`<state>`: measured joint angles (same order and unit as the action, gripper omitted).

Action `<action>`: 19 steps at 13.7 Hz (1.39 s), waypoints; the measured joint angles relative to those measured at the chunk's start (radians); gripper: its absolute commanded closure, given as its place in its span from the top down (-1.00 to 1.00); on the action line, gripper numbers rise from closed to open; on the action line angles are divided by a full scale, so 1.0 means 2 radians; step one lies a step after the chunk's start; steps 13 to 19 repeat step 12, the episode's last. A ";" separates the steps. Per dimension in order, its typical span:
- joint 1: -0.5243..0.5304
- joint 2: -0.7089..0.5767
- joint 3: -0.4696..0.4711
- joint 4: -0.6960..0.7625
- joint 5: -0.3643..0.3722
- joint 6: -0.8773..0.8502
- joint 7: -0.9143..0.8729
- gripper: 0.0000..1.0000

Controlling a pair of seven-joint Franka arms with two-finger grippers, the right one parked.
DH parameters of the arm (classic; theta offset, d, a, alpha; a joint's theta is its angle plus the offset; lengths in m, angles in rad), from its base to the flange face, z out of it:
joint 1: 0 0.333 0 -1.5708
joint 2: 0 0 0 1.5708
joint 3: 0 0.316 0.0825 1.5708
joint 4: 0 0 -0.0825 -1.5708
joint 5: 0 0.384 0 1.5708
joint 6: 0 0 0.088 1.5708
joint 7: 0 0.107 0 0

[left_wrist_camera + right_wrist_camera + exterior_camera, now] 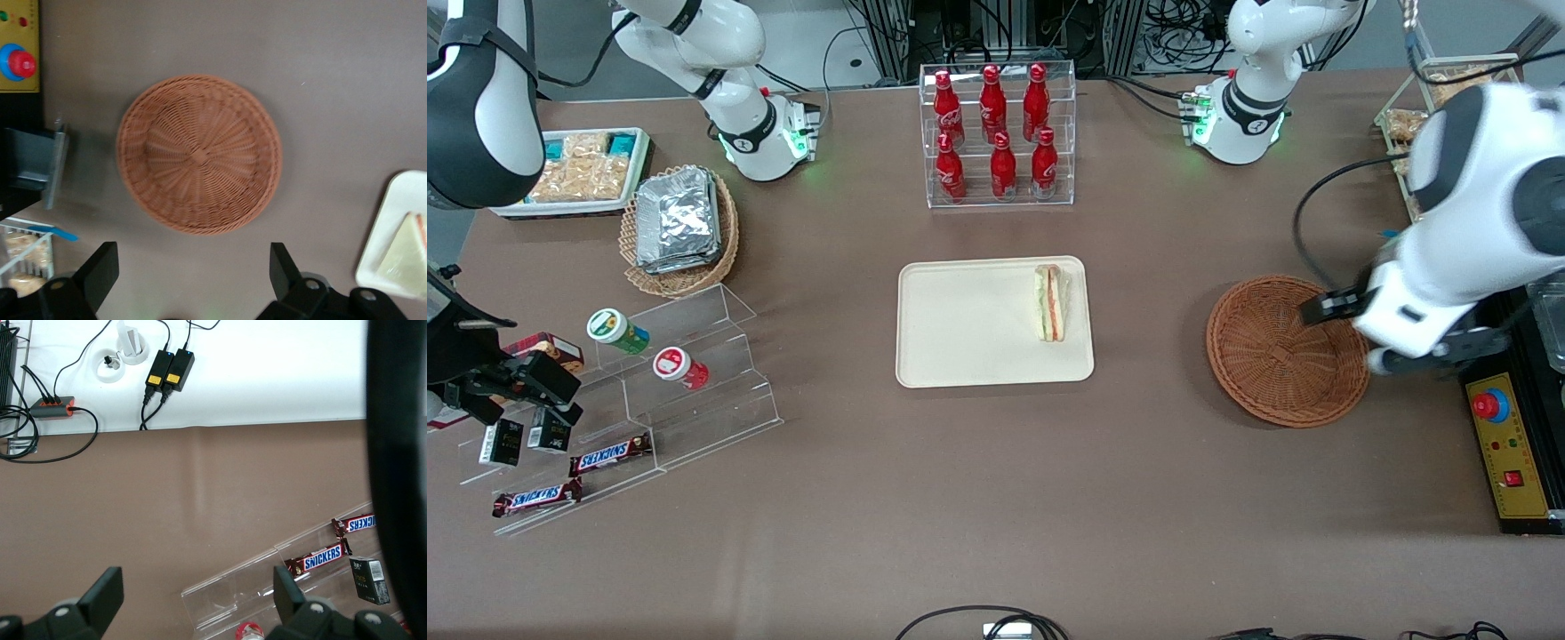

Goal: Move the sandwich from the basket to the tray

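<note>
Tool [190, 277] spread wide above round woven basket [199, 155] (empty); wedge sandwich [1052, 302] on flat tray [969, 324].

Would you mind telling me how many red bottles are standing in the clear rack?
6 red bottles: three on the rack's upper step, three on the lower step nearer the front camera. None seem hidden. The gripper hangs open above the empty basket.

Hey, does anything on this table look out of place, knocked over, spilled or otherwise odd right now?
Nothing stands out. The sandwich lies intact on the tray, near its edge toward the working arm's end. The basket sits upright with nothing in it, and the gripper hangs open above it, holding nothing. The red bottles stand upright in their rack.
</note>
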<state>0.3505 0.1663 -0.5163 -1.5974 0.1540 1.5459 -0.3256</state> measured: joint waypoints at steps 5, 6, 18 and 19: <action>-0.049 -0.059 0.112 0.000 -0.039 -0.048 0.125 0.99; -0.056 -0.068 0.127 0.000 -0.049 -0.053 0.147 0.99; -0.075 -0.098 0.139 0.000 -0.057 -0.067 0.243 0.99; -0.075 -0.098 0.139 0.000 -0.057 -0.067 0.243 0.99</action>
